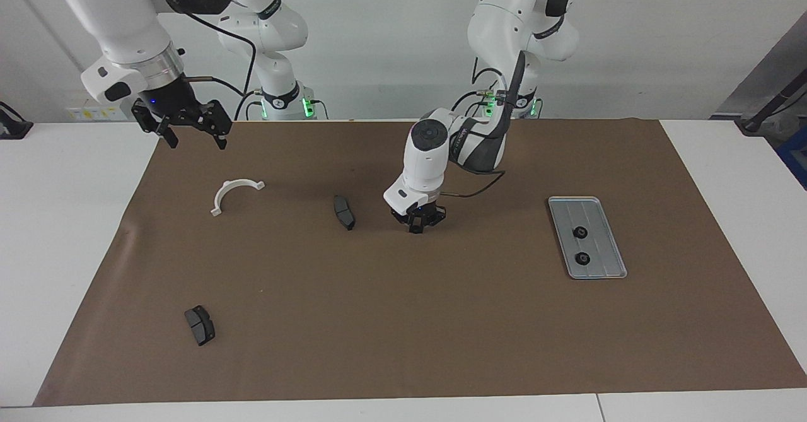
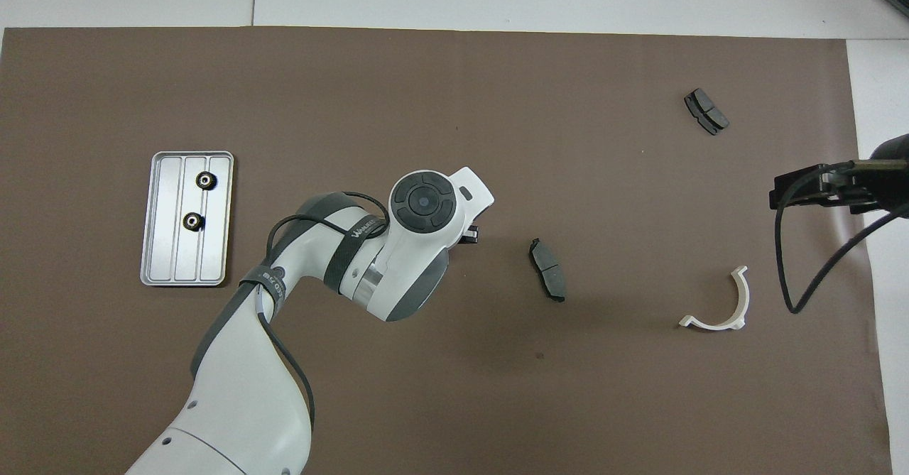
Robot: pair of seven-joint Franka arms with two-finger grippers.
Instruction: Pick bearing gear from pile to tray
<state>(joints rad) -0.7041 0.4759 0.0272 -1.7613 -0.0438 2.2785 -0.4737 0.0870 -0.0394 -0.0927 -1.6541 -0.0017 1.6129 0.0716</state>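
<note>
clock set on the left gripper, twelve pointing away from the robots; you read nearest first.

- white plastic half-ring bracket [image 2: 714, 325], four o'clock, flat on the brown paper mat [image 2: 426, 390]. not wanted; leave it.
- dark grey curved brake pad [image 2: 548, 270], four o'clock, near the gripper but apart.
- left gripper [image 1: 417, 225], pointing straight down, tips at the mat and partly closed, likely for a top pinch. you cannot tell whether a gear sits between them.
- flat ribbed silver metal tray [image 2: 160, 248], nine o'clock. two small black round gears [image 2: 206, 180] [image 2: 191, 221] lie in it, apart; no other gear shows loose.
- right gripper [image 1: 189, 125], three o'clock, raised over the mat's edge, fingers spread, empty; it waits, probably to stay clear.
- second dark grey brake pad [image 2: 706, 111], two o'clock, farthest.
</note>
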